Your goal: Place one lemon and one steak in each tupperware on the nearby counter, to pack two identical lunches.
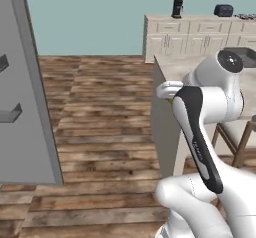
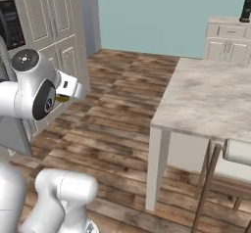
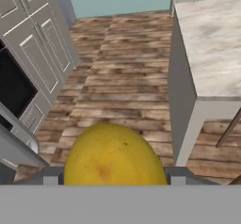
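The lemon sits right at the gripper, between its two fingers, which seem to be closed on it, though their tips are mostly hidden. Ahead of the gripper and to its right stands the counter, over wood floor.

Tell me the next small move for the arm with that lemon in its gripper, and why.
Probably carry it toward the counter. The lemon sits low between the fingers of the gripper, apparently held, hanging over wooden floor beside the marble top. A dark tray shows at the top's far side, likely a tupperware.
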{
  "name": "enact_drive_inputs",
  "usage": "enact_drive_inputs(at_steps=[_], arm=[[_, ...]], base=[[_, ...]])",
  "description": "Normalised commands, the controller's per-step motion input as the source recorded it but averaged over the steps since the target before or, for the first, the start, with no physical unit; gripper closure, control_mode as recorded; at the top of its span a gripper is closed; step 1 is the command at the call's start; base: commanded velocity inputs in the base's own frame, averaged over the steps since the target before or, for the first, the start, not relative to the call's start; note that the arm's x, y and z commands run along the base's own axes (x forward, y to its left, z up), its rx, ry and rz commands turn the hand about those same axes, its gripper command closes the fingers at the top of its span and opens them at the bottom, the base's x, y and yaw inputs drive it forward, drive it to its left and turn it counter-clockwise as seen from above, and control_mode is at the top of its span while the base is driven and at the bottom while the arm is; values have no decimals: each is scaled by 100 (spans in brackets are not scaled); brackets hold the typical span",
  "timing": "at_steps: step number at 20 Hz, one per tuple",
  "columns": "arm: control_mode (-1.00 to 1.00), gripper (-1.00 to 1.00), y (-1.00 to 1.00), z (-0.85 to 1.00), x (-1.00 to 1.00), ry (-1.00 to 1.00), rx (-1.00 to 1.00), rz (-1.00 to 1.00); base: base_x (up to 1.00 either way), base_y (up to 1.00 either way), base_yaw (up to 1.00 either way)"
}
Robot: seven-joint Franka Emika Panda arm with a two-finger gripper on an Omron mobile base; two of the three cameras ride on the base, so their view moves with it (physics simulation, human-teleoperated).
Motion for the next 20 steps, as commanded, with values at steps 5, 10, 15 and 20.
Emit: enact_drive_inputs(at_steps=[5, 10, 15, 20], arm=[[100, 100, 0, 0, 0, 0, 0, 0], [100, 100, 0, 0, 0, 0, 0, 0], [100, 100, 0, 0, 0, 0, 0, 0], [100, 100, 0, 0, 0, 0, 0, 0]], base=[[27, 38, -24], [46, 37, -17], [63, 44, -10], [66, 31, -2]])
